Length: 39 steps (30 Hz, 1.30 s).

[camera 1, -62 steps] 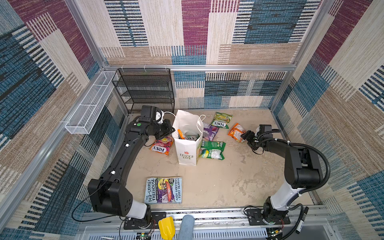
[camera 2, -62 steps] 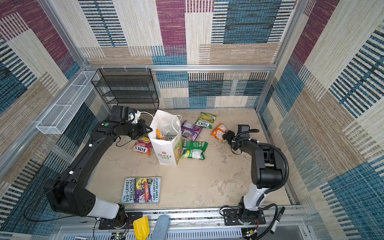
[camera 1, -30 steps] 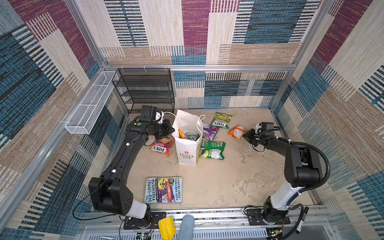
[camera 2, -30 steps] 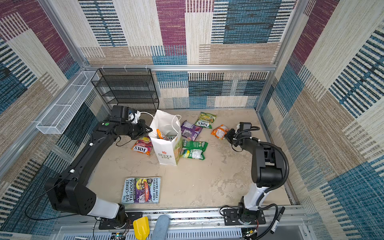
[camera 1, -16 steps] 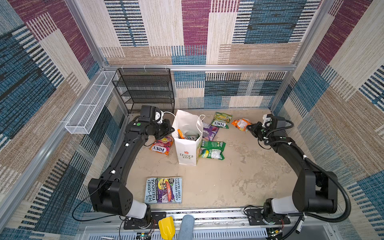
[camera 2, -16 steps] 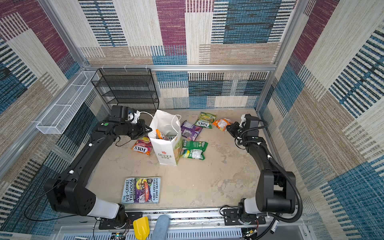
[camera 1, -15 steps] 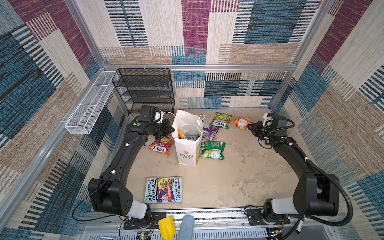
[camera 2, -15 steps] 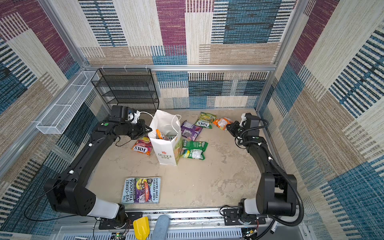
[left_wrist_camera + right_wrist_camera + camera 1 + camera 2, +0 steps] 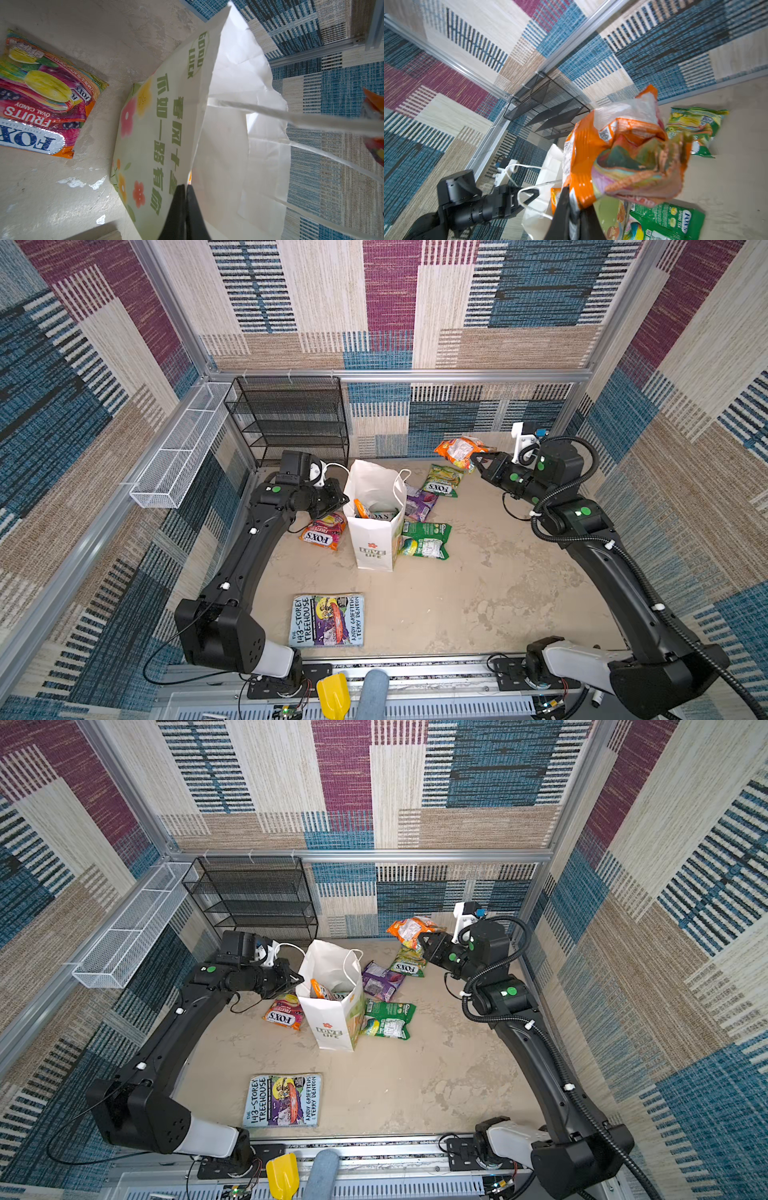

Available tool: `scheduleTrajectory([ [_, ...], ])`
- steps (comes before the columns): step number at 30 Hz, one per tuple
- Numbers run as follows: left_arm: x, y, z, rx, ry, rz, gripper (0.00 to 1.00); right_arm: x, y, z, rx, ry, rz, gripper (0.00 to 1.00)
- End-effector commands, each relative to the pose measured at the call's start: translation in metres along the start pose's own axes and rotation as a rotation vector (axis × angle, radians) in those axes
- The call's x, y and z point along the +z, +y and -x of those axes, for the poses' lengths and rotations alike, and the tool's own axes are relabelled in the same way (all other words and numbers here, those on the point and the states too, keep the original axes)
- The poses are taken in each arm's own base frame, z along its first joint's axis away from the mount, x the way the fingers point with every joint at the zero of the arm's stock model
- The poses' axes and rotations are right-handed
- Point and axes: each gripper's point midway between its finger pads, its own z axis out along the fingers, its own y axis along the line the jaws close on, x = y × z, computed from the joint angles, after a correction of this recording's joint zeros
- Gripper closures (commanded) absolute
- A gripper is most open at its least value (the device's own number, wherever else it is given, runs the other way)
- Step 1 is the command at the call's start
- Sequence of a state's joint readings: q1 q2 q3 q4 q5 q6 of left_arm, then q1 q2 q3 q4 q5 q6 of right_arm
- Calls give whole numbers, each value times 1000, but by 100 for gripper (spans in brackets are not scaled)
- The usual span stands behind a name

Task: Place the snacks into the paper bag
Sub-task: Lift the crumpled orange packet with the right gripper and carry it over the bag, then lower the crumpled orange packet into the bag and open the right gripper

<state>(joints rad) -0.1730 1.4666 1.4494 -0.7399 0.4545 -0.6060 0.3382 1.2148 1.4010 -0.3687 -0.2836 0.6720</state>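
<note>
Couple of snacks (image 9: 365, 511) inside paper bag (image 9: 374, 541); left tool (image 9: 185, 186) pinches its rim, right tool (image 9: 570, 194) clamped on orange packet (image 9: 457, 449) aloft behind bag. Four more lie beside it.

"LOVE LIFE" on paper bag (image 9: 376, 531); "FOX'S" packet (image 9: 323, 532)

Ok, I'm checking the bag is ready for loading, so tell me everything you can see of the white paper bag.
The paper bag is tall, white and creased, with white cord handles. Its front shows a red flower and "LOVE LIFE"; a side panel is pale green with flowers, "GOOD LUCK" and green Chinese characters. It stands upright on the table, mouth open, packets showing inside. The left gripper is shut on its rim. A green packet lies close beside its base.
</note>
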Motion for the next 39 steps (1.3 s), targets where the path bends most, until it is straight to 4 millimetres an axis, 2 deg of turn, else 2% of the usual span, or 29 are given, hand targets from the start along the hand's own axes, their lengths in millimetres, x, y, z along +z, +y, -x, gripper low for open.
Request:
scheduleTrajectory([
  [1, -2, -6, 1, -2, -5, -28, 100, 4, 32, 4, -82, -36, 7, 100],
  [5, -2, -7, 1, -2, -5, -28, 100, 16, 69, -11, -149, -6, 35, 100],
  [6, -2, -6, 1, -2, -4, -28, 100, 15, 82, -7, -167, -21, 50, 100],
  [8, -2, -7, 1, -2, -4, -29, 100, 21, 98, -13, -205, -10, 55, 100],
  [12, -1, -6, 1, -3, -1, -28, 100, 41, 125, -33, -280, 45, 63, 100],
  [16, -1, -6, 1, -2, -1, -28, 100, 60, 137, -52, -341, 101, 47, 100],
  [22, 0, -5, 1, -3, 0, -26, 100, 88, 135, -81, -411, 200, -27, 100],
  [30, 0, -5, 1, -5, 1, -26, 100, 112, 107, -122, -434, 331, -99, 100],
  [39, 0, -5, 1, -4, 0, -25, 100, 134, 93, -154, -378, 404, -111, 99],
])
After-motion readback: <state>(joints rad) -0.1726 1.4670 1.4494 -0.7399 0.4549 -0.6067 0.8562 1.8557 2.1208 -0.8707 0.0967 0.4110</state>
